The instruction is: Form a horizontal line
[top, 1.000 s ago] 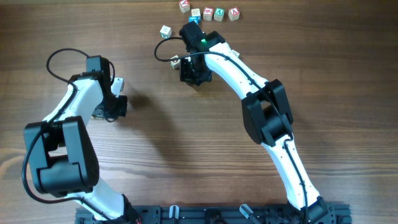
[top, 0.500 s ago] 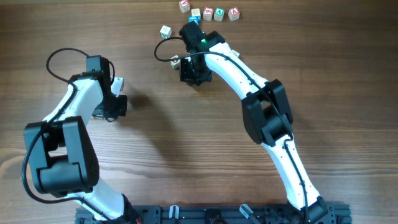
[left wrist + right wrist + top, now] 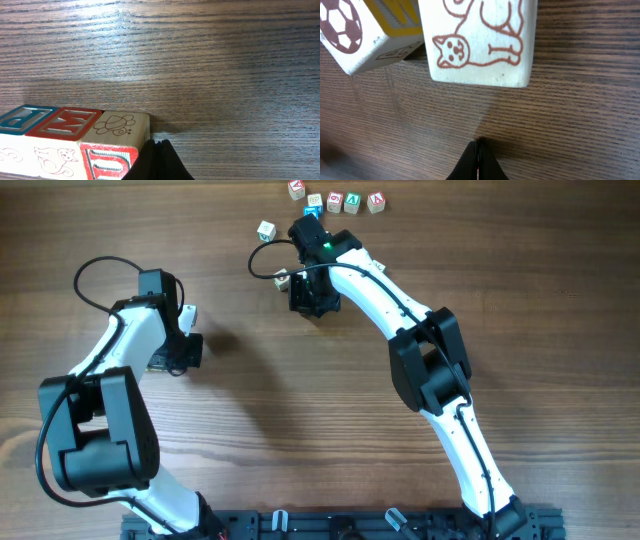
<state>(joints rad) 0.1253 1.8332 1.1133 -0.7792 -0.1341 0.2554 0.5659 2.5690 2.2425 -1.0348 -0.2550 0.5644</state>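
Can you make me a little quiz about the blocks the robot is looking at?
1. True or false: in the left wrist view, the bee block sits at the right end of the row of blocks.
2. Which animal is drawn on the white block ahead of the right gripper? A) fish B) cat C) bird
3. Fill in: the tilted block beside it shows a soccer ____.
Key: 1 true; 2 B; 3 ball.

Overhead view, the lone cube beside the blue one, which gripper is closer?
Right. The right gripper sits just below-right of the lone cube; the left gripper is far off to its lower left.
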